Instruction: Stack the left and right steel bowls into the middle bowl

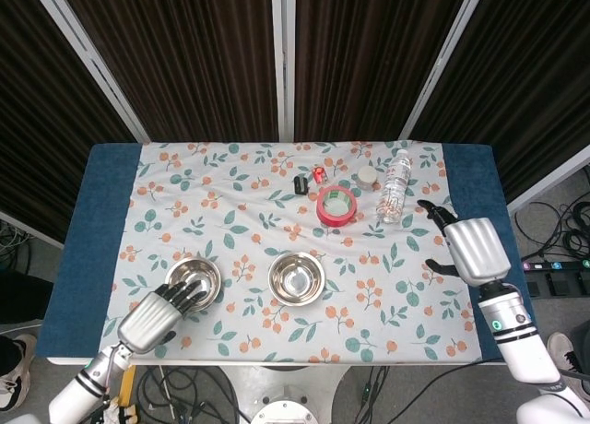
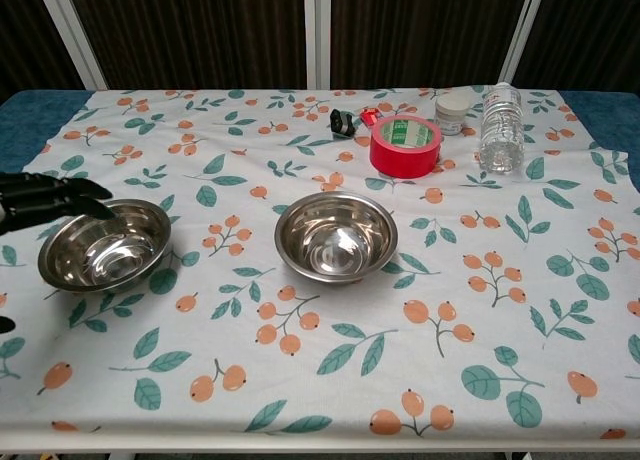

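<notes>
Two steel bowls stand on the floral cloth near the front edge: the left bowl (image 1: 194, 282) (image 2: 105, 243) and the middle bowl (image 1: 297, 278) (image 2: 337, 235). I see no third bowl standing apart. My left hand (image 1: 157, 315) (image 2: 42, 198) is at the left bowl's near-left side, its dark fingers spread over the rim and holding nothing. My right hand (image 1: 475, 249) hovers over the right part of the table, far from both bowls, with its fingers apart and empty. The chest view does not show the right hand.
A red tape roll (image 1: 336, 207) (image 2: 405, 145), a water bottle (image 1: 396, 186) (image 2: 500, 128) and a small white jar (image 1: 367, 176) (image 2: 452, 110) stand at the back right. Small black (image 1: 300, 182) and red (image 1: 319, 174) items lie behind the tape.
</notes>
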You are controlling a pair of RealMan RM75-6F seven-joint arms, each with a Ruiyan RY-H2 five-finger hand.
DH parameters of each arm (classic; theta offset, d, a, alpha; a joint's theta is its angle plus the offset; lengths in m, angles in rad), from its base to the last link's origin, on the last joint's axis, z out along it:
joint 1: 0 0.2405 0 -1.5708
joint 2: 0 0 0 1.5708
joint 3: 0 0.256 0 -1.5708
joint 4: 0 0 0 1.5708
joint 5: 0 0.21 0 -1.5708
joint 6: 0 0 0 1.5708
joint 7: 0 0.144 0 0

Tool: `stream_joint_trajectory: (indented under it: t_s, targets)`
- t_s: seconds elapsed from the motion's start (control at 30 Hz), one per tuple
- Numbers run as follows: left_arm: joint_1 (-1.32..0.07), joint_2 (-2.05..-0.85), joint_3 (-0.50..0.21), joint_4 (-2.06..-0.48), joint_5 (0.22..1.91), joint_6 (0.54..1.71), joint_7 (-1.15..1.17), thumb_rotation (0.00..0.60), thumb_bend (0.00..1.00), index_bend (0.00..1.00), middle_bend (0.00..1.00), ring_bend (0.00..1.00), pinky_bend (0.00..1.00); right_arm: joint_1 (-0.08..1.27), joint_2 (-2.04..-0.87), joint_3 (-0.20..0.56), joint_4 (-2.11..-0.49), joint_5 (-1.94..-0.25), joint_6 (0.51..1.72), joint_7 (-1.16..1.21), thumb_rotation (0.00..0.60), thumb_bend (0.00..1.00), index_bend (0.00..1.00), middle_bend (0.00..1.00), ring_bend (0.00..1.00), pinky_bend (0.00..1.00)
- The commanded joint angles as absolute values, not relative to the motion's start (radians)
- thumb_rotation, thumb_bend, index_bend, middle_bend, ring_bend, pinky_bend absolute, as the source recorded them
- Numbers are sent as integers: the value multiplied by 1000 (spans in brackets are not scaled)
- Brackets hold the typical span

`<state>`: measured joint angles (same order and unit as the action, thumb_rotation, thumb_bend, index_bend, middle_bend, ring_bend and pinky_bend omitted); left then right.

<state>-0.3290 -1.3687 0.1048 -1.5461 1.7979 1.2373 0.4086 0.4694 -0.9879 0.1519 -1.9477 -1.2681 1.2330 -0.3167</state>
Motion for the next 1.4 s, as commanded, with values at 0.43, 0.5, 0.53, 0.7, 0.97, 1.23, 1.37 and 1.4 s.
stream_joint_trajectory:
  t_s: [0.43,0.5,0.53,0.7,0.97,1.23,1.37,1.4]
  targets:
    - [-334,-1502,37,-1434,1648,1155,573,600,127,394,419,750,871,417,-1006,134,-1864,-1288,1253,-238,600,57,203,333,790,802]
    - [-336,-1512,28,-1420,1622,1146,587,600,129,395,423,755,875,413,-1006,132,-1858,-1290,1250,-231,600,57,203,333,790,802]
    - [-338,-1516,26,-1415,1614,1141,593,600,132,397,426,758,877,412,-1006,131,-1855,-1291,1248,-227,600,56,203,334,790,801]
    - [-350,-1539,24,-1390,1589,1120,624,600,160,444,469,780,891,404,-1004,132,-1840,-1292,1242,-202,600,56,203,342,790,801]
    - [-370,-1573,37,-1334,1617,1132,661,600,223,558,584,845,924,393,-997,135,-1823,-1289,1235,-175,600,61,205,361,792,801]
    - [-384,-1613,46,-1262,1642,1149,671,600,282,644,672,887,953,383,-993,134,-1811,-1286,1229,-159,600,67,205,385,792,802]
    - [-389,-1632,47,-1228,1646,1156,662,600,299,668,699,906,966,377,-990,134,-1807,-1285,1227,-150,600,69,205,396,792,801]
    - [-390,-1635,48,-1222,1648,1157,657,600,301,671,702,908,968,376,-990,134,-1806,-1285,1227,-147,600,68,205,398,792,802]
